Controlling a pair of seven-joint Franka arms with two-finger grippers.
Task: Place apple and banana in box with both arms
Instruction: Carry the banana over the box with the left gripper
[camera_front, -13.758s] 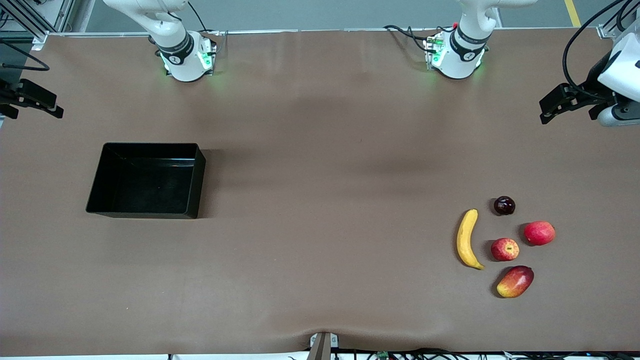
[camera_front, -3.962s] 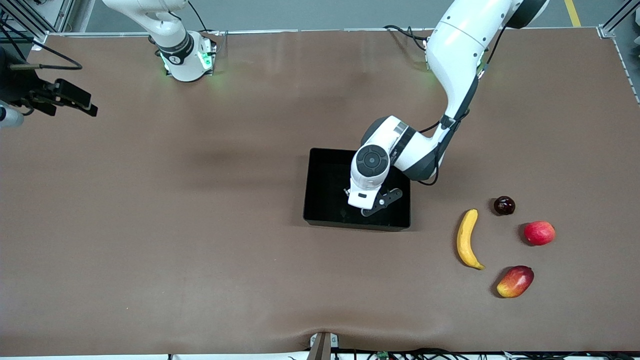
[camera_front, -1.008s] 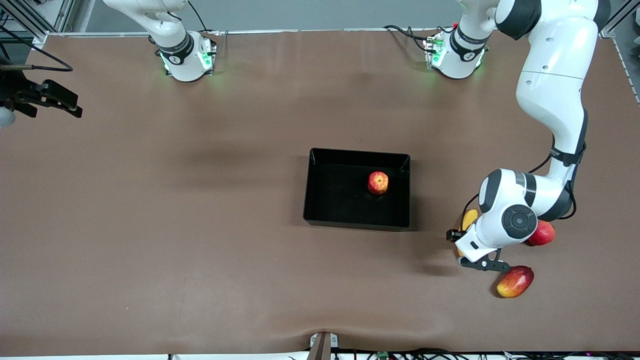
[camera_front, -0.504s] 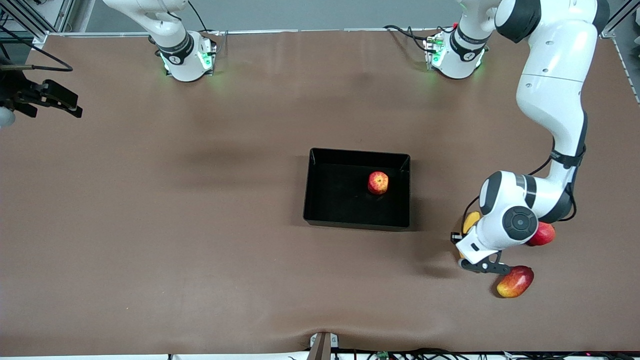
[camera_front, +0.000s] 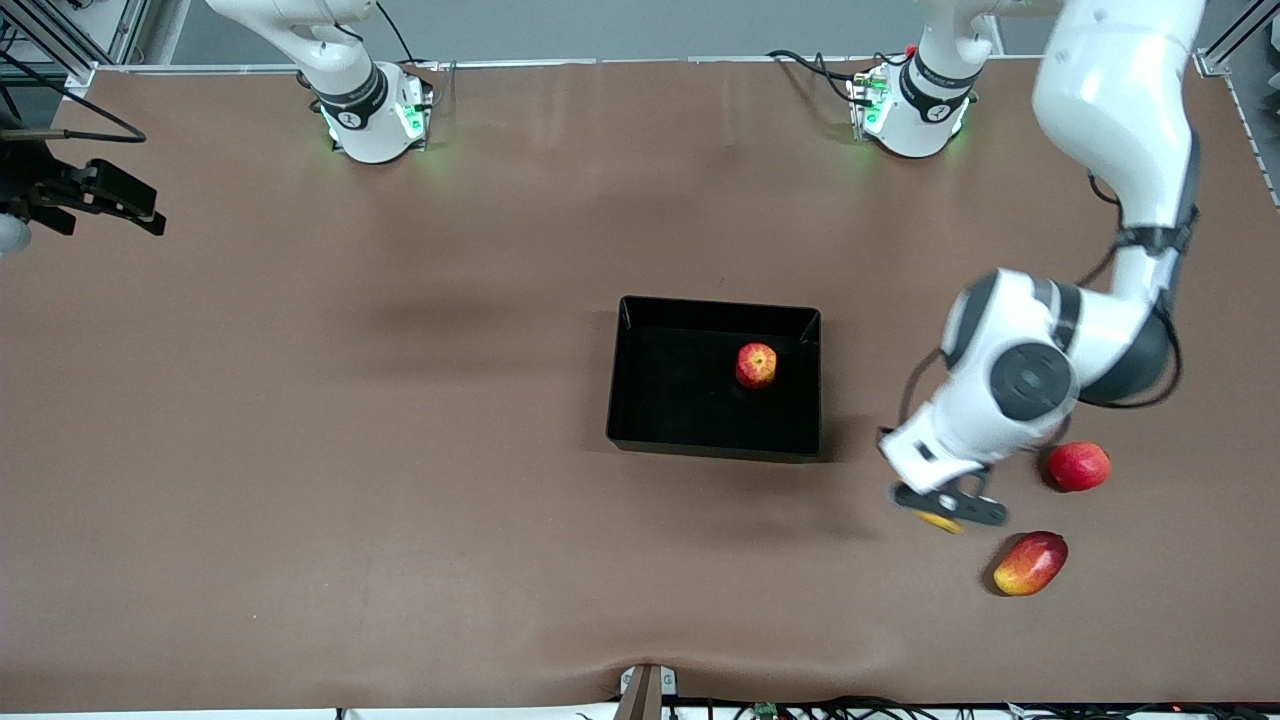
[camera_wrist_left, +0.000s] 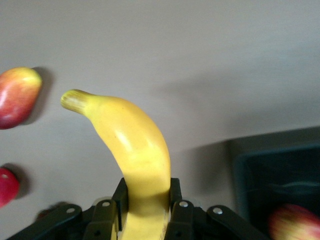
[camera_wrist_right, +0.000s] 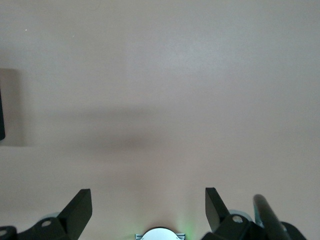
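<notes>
Left end effector (camera_front: 948, 505): up in the air over the table (camera_front: 400, 500), between the box and the loose fruit; fingers (camera_wrist_left: 176, 210) closed around the banana.
Banana (camera_wrist_left: 132, 150): held by its lower part, the stem end sticking out past the fingers.
Right end effector (camera_wrist_right: 148, 210): waits over the right arm's end of the table, fingers spread wide, nothing between them.
Box (camera_front: 640, 395): mid-table.
Apple (camera_front: 757, 365): in the box, toward the wall at the left arm's end.
Pinkish-red fruit (camera_front: 1078, 466): on the table, toward the left arm's end.
Mango (camera_front: 1030, 563): on the table, nearer the front camera than the pinkish-red fruit.
</notes>
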